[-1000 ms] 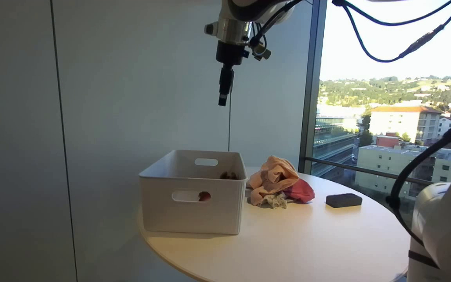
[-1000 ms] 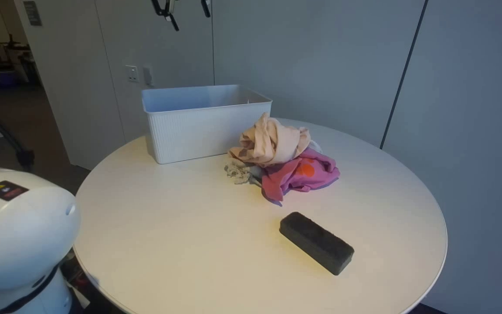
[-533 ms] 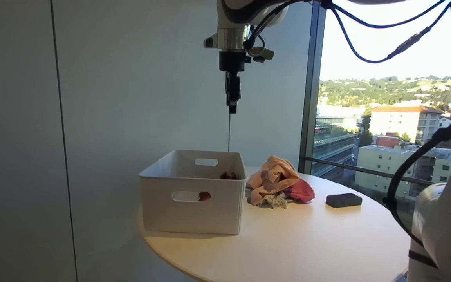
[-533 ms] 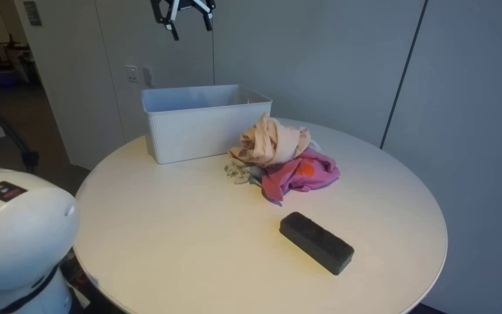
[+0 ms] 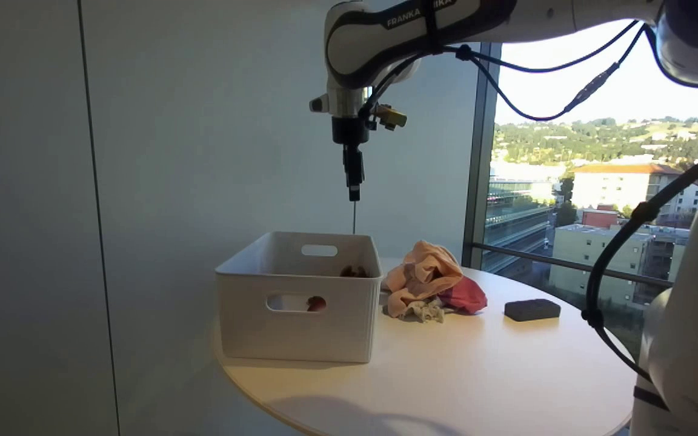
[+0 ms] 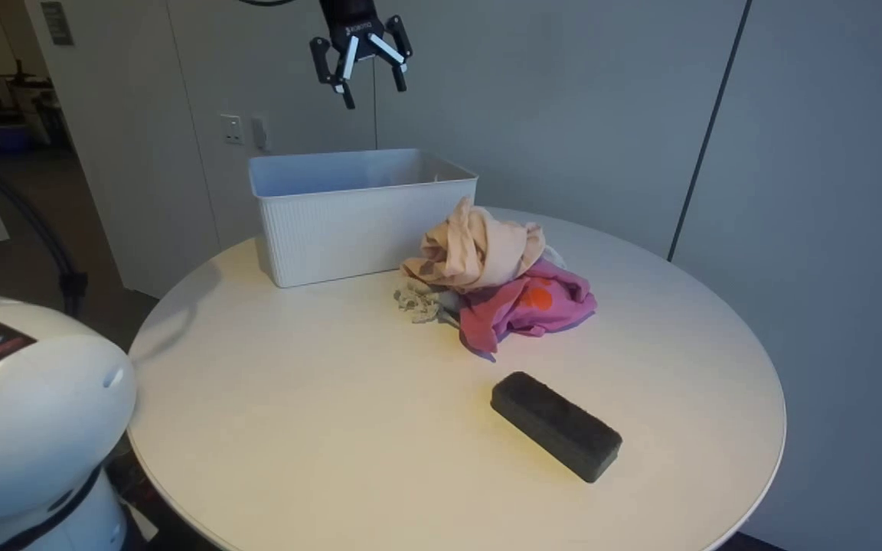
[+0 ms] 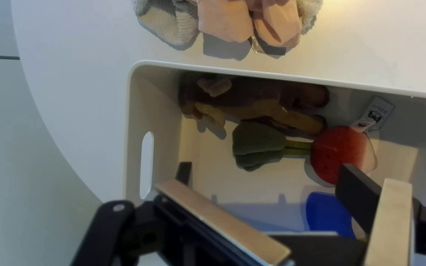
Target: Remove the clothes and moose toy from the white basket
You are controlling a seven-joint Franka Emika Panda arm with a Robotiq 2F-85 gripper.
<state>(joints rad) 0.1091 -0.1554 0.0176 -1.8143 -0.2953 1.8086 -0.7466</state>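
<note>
The white basket (image 5: 294, 336) stands upright on the round table; it also shows in an exterior view (image 6: 357, 237) and the wrist view (image 7: 272, 75). The clothes, a peach cloth (image 6: 479, 249) over a pink one (image 6: 533, 302) and a knitted beige piece (image 7: 165, 24), lie bunched on the table beside the basket. A brown plush with tan antlers, the moose toy (image 7: 257, 96), lies on its side along the basket's wall; a dark bit shows over the rim (image 5: 355, 272). My gripper (image 6: 375, 96) is open and empty above the basket; it also shows in the wrist view (image 7: 266, 174).
A red-and-white plush radish (image 7: 337, 153) with green leaves and a blue object (image 7: 325, 212), partly hidden by a finger, also lie in the basket. A dark block (image 6: 556, 428) lies on the table (image 6: 318, 428). A wall (image 5: 216, 121) and a window stand behind.
My gripper has come down toward the basket, staying open; in an exterior view it has also shifted right. The basket, clothes and block have not moved.
</note>
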